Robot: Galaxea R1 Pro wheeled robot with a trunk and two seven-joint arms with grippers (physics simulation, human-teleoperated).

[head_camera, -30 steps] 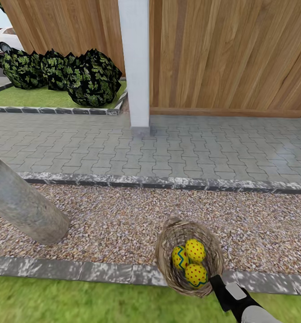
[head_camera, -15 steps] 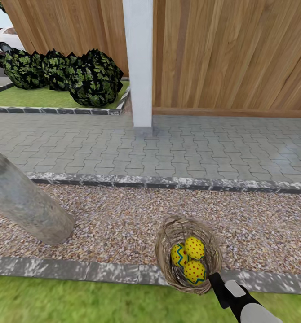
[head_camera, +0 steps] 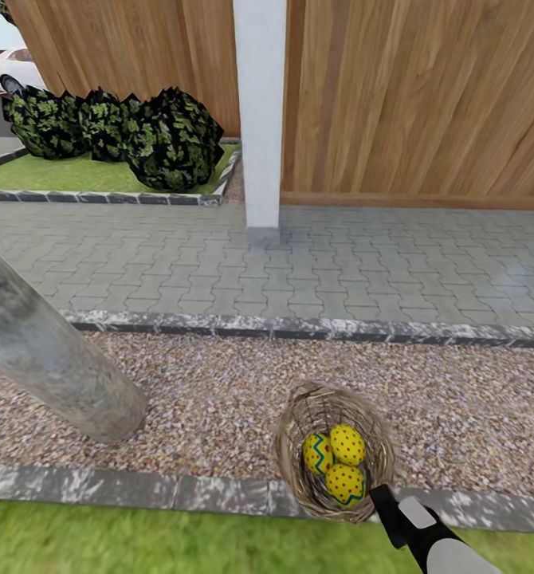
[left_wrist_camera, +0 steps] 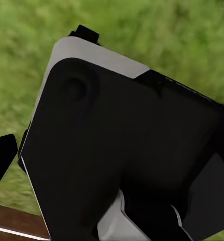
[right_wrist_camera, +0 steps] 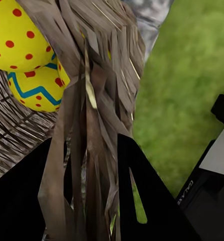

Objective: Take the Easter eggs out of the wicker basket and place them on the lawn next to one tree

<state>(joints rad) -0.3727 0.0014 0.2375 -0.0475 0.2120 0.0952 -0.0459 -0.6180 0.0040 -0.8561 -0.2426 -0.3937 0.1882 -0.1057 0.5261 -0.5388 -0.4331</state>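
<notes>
Right wrist view: the right end effector has its two black fingers closed on the rim of the wicker basket, with the frayed weave pinched between them. Beside that rim, in the upper left of the frame, two of the Easter eggs lie inside the basket, one resting against the other, yellow with red dots and a blue-green zigzag band. Green lawn fills the right of the frame past the rim.

In the head view the right end effector comes in from the lower right corner and meets the near edge of the wicker basket, just right of lower centre. All three Easter eggs sit together in the basket, touching one another. The basket stands over the pebble gravel strip and the grey stone kerb, with the lawn along the bottom of the frame. A thick mottled-grey tree trunk slants in from the left edge, its foot in the gravel, well apart from the basket. Beyond lie grey paving, a white post and a brown wooden fence; dark shrubs stand at upper left.

In the left wrist view a black and grey robot part blocks most of the frame over grass; I cannot tell whether the left end effector is open or closed.
</notes>
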